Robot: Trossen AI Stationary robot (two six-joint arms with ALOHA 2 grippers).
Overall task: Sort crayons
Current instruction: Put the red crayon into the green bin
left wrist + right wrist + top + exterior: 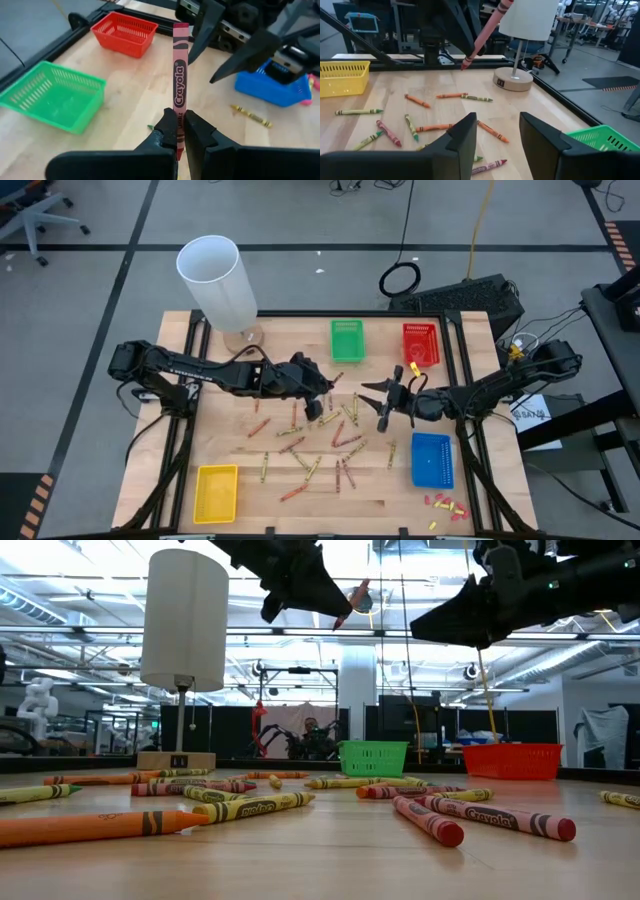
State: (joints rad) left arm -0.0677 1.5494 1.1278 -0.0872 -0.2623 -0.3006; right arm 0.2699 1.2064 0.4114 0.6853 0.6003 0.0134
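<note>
My left gripper (pixel 180 131) is raised above the middle of the table (pixel 300 330), its fingers pinching a red crayon (pixel 179 75) by its lower end. My right gripper (pixel 497 131) hangs just to its right with fingers spread and nothing between them. The other crayons (pixel 320 445) lie scattered on the wood below. The red basket (pixel 421 343) and green basket (pixel 347 340) sit at the far edge.
</note>
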